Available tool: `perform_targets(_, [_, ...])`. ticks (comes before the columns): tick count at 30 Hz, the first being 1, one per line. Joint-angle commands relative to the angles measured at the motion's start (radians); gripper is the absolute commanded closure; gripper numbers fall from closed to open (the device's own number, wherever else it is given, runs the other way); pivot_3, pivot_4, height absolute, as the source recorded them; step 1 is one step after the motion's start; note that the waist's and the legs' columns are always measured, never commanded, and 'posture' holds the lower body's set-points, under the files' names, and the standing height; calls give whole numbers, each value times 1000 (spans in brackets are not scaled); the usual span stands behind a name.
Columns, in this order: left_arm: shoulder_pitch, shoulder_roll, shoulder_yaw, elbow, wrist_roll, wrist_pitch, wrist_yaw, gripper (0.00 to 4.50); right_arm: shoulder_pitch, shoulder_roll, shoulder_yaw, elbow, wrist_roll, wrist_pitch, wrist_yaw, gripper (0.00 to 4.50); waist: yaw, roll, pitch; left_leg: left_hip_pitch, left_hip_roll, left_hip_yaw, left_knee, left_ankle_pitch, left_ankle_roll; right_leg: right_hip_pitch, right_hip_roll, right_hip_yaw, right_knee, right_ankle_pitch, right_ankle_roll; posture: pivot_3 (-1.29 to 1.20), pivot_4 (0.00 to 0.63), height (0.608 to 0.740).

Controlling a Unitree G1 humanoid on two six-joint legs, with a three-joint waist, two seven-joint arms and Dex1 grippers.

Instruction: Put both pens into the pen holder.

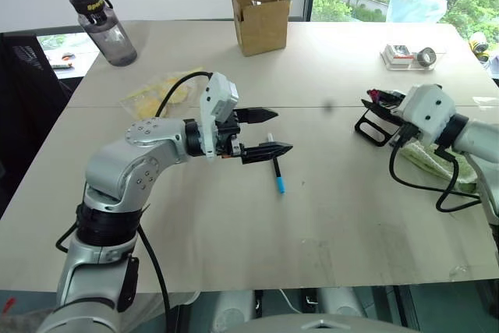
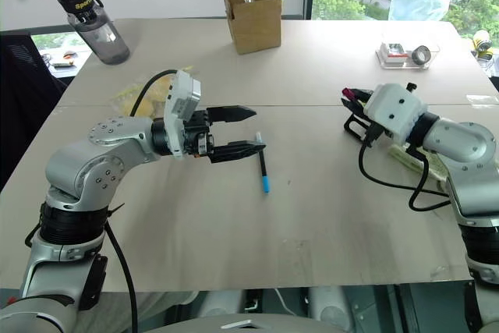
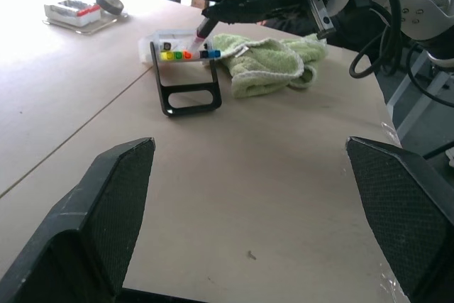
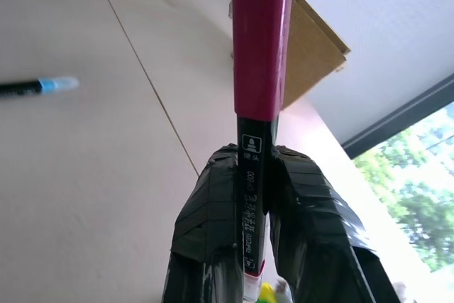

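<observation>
The right gripper pinches the pink pen at the pen holder, which stands on the table beside a green cloth. The left gripper, fingers spread wide, hovers just above the blue pen, which lies flat mid-table.

The counter is smooth, matt beige laminate. The far box is plain brown cardboard. The pen holder is glossy black plastic beside a fuzzy green cloth. The pink pen is glossy plastic; the right claw fingers look tape-wrapped, shiny
</observation>
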Motion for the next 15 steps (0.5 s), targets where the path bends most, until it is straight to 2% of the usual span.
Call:
perform_targets(1, [-17,14,-14,-27,23,-18,-1,52,4,6,-44,8,-18,-65,-36,4416,-1,0,0,0,0,0,0,0,0,0,0,0,0,0,0,0,150,736])
perform_targets(7, [-50,16,-26,3,37,-22,-22,52,-23,11,-36,118,-85,-208,-86,4416,0,0,0,0,0,0,1,0,0,0,1,1,1,0,0,0,150,736])
perform_targets(15, [-69,33,-27,19,42,-21,-46,52,-38,30,-31,170,-102,-270,-119,4416,-1,0,0,1,0,0,1,0,0,0,1,1,1,0,0,0,150,736])
